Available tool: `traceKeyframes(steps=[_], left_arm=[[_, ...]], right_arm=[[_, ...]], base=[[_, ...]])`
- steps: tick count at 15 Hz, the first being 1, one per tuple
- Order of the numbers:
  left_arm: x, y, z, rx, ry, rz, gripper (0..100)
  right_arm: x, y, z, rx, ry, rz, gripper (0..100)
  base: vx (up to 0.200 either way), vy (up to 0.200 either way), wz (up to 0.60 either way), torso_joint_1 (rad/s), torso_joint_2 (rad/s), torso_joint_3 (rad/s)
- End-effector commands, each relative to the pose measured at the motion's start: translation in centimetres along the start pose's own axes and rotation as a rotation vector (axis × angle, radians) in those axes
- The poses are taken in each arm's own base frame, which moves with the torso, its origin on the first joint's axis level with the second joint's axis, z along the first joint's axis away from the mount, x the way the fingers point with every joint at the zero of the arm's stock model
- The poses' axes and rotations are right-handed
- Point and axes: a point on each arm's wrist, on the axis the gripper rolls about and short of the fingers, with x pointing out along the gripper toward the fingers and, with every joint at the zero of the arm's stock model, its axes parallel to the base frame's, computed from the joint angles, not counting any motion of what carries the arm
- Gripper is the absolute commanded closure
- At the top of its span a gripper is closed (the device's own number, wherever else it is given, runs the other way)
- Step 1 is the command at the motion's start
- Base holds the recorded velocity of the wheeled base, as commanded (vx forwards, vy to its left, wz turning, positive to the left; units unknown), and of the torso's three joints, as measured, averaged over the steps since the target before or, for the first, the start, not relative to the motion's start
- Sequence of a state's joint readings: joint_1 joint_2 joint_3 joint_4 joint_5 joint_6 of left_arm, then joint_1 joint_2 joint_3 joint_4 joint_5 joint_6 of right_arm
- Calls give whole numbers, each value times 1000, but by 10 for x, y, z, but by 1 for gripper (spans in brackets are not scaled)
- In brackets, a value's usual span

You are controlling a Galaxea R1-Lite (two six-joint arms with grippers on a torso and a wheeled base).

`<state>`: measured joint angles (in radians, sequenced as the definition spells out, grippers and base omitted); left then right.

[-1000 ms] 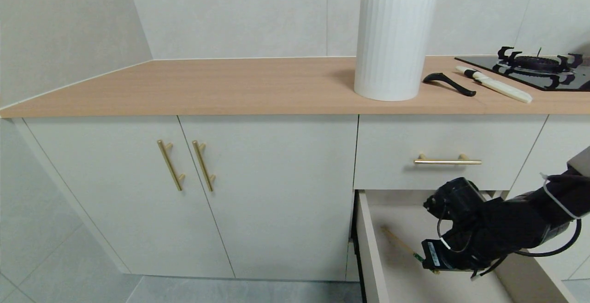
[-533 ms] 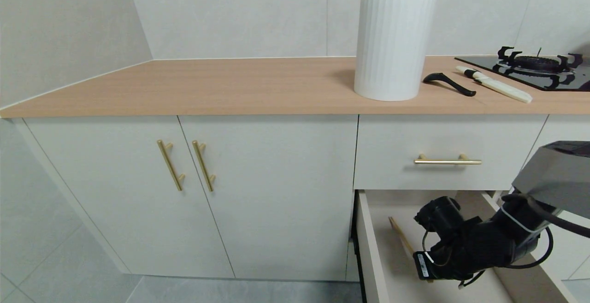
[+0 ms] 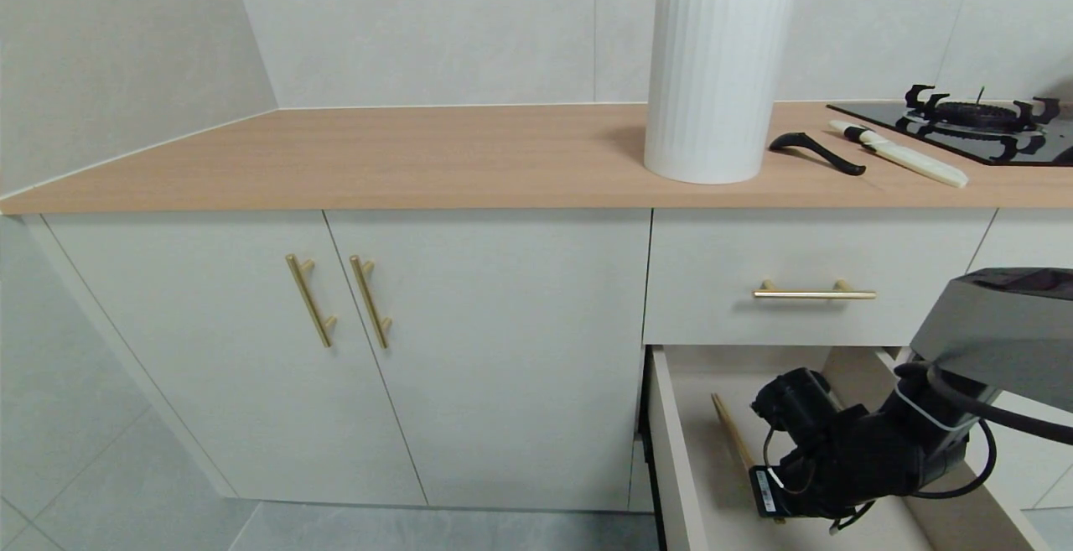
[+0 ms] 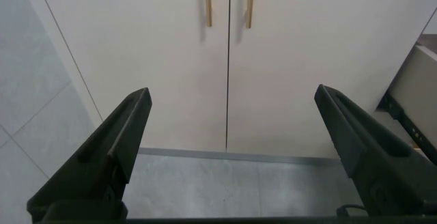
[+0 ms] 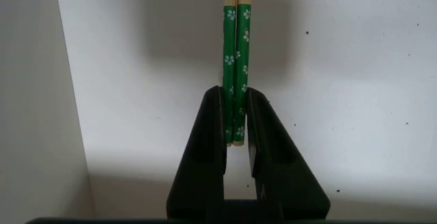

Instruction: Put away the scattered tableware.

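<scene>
So the right gripper (image 5: pixel 236 95) was pinched shut on a pair of chopsticks (image 5: pixel 237 46), clamping them right at their green flowered ends. The rest of the sticks ran straight out ahead of the fingertips. It hung low inside the open drawer (image 3: pixel 668 442), with the drawer floor just beyond the sticks and one side wall close by.

My read is that this was the drop-off step. The next move only calls for lowering a touch and opening the jaws so the pair lies flat.

Well above the gripper, on the countertop (image 3: pixel 377 157), a black curved utensil (image 3: pixel 816 151) and a white knife (image 3: pixel 901 154) lay beside a white ribbed canister (image 3: pixel 712 85), so probably more trips to go.

The left gripper (image 4: pixel 232 95) was spread wide and empty, facing the cabinet doors (image 4: pixel 228 67).
</scene>
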<state>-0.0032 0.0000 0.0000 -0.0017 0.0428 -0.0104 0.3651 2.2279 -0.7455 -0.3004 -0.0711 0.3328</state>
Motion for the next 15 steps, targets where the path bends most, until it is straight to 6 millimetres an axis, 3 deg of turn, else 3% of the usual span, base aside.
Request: traceKeyframes(steps=[1, 2, 3, 9, 11, 13, 15], left_arm=[[0, 0, 0, 0, -1, 0, 0], [0, 0, 0, 0, 0, 0, 0], [0, 0, 0, 0, 0, 0, 0], [0, 0, 0, 0, 0, 0, 0], [0, 0, 0, 0, 0, 0, 0], [0, 0, 0, 0, 0, 0, 0], [0, 0, 0, 0, 0, 0, 0]], right_arm=[[0, 0, 0, 0, -1, -1, 100], [0, 0, 0, 0, -2, 1, 100], [0, 0, 0, 0, -2, 0, 0], [-7, 0, 1, 0, -15, 5, 0], [-36, 0, 6, 5, -86, 31, 0], [-84, -6, 13, 22, -210, 91, 0], [-118, -16, 13, 38, -275, 127, 0]], base=[[0, 0, 0, 0, 0, 0], [0, 0, 0, 0, 0, 0], [0, 0, 0, 0, 0, 0], [0, 0, 0, 0, 0, 0], [0, 0, 0, 0, 0, 0], [0, 0, 0, 0, 0, 0], [0, 0, 0, 0, 0, 0]])
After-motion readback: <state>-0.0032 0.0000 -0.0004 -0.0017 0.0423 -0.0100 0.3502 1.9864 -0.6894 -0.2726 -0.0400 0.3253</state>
